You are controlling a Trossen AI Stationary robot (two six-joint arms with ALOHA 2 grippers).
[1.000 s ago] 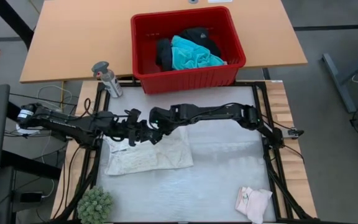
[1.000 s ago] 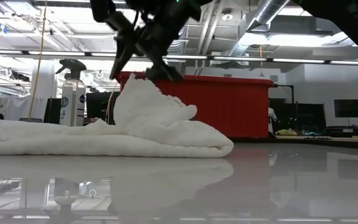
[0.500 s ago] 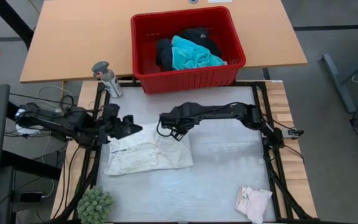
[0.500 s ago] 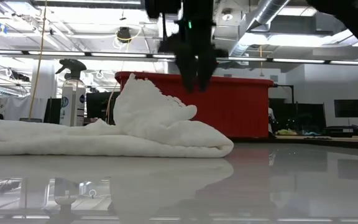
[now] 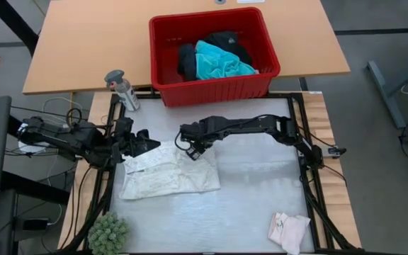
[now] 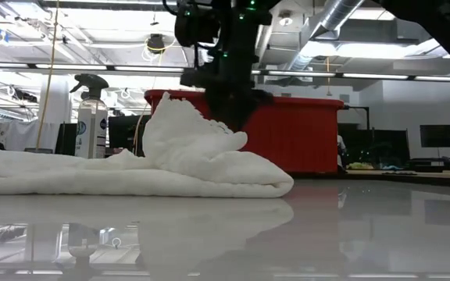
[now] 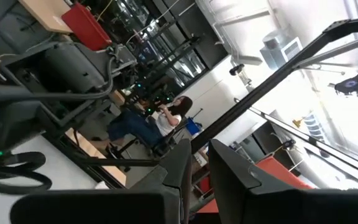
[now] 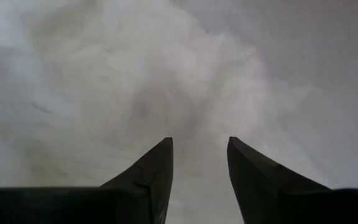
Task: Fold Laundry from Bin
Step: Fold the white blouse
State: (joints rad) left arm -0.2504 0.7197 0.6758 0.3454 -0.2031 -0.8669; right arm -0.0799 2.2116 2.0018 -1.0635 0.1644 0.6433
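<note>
A white lacy top lies spread on the table's left half, with a raised hump at its far side. My right gripper points steeply down over the top's far right corner, open, its fingers astride white cloth. My left gripper is shut, holds nothing and hovers off the top's far left corner, pointing a little upward. The red bin stands on the wooden table beyond, holding a turquoise shirt and black clothing. A small pale pink-white piece lies at the near right. My right gripper comes at the white top's far right corner from above, fingers pointing down. In the low view its tips stand level with the cloth's hump and partly behind it. Whether they touch the cloth, I cannot tell.
A spray bottle stands at the table's far left corner. A green spiky ball sits at the near left corner. The table's right half is bare grey surface. In the left wrist view, people show in the room beyond.
My left gripper has drawn back from the white top's hump toward the table's left edge and risen, tipping upward. My right gripper has shifted toward the table's right edge, tipped to point steeply down and sunk toward the top's far right corner. The top has kept its shape.
</note>
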